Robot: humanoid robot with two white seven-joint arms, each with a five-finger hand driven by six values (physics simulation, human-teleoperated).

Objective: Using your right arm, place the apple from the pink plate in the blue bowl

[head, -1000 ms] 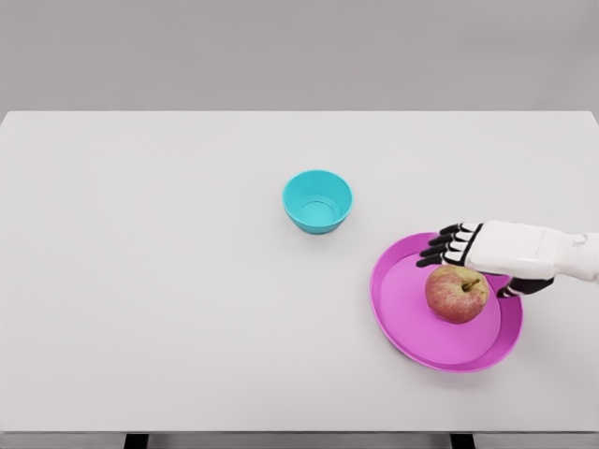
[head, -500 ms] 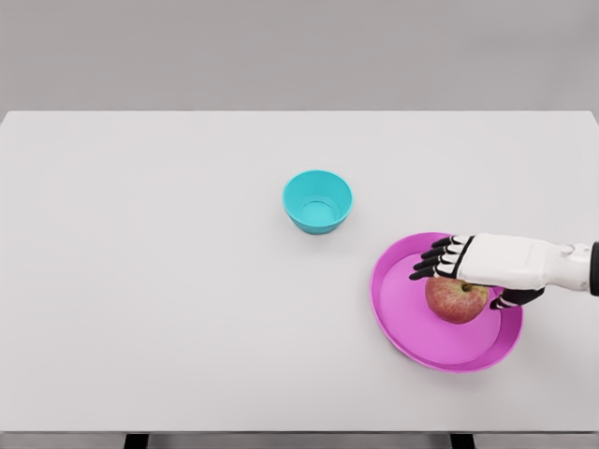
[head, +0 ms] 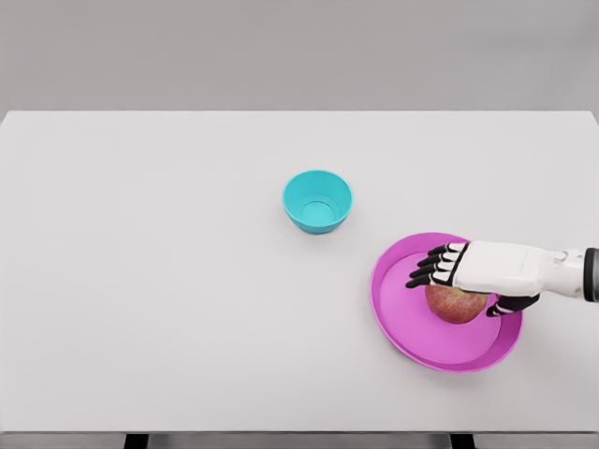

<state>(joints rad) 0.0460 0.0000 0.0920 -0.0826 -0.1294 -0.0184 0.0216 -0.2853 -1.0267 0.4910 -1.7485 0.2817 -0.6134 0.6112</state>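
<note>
One red-yellow apple [head: 455, 306] is seen resting on the round pink plate [head: 412, 318], partly covered from above by the right robot hand [head: 468, 269] with fingers extended and not closed, well apart from the small blue bowl [head: 317, 201] on the white surface [head: 168, 281].

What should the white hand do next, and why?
Probably curl its fingers around the apple. The right hand hovers flat over it, fingers stretched out and gripping nothing, while the apple sits on the pink plate. The blue bowl waits apart, up and to the left.
</note>
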